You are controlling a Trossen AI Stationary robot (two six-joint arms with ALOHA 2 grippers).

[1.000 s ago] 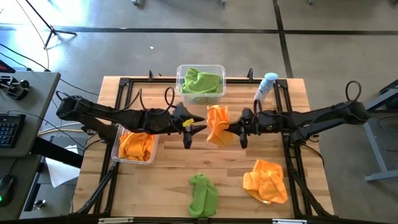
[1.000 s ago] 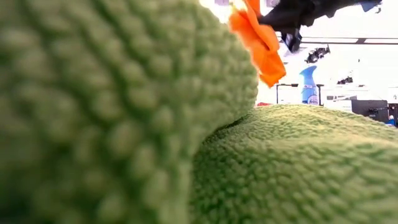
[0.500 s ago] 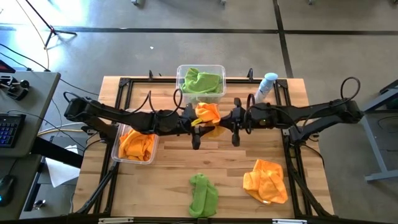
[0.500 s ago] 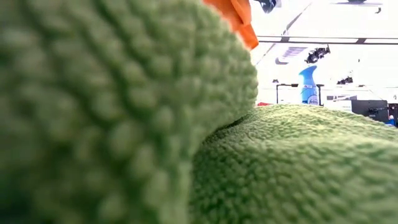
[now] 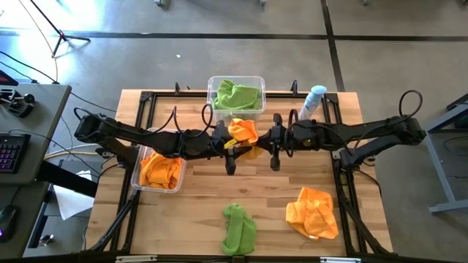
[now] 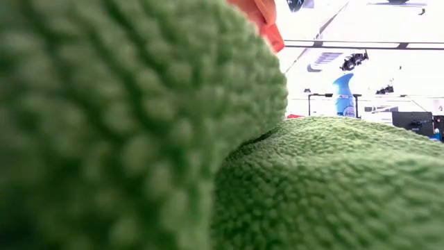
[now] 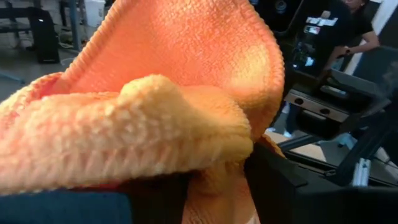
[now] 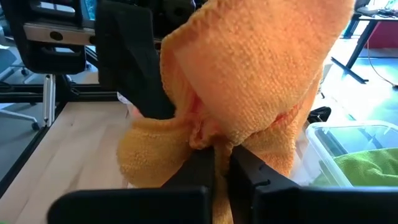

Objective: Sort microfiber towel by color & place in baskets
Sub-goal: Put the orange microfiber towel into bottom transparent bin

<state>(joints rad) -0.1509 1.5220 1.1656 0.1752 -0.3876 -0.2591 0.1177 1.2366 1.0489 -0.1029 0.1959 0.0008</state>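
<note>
Bare table (image 5: pixel 197 197) lies open between the green cloth (image 5: pixel 239 228) and the orange-filled bin (image 5: pixel 159 169).

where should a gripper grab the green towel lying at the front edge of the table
Grip the green towel at its bunched top hump, coming straight down from above. It lies crumpled in a long heap apart from the loose orange towel, and raised folds give fingers something to pinch.

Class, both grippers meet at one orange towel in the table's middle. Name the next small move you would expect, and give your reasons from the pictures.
Probably the right gripper lets go, leaving the orange towel to the left gripper. The right is shut on it and the left is still closing, a handover in mid-air. The basket with orange towels lies on the left arm's side, so that arm is better placed to carry it there. The green-filled basket would be the wrong one.
</note>
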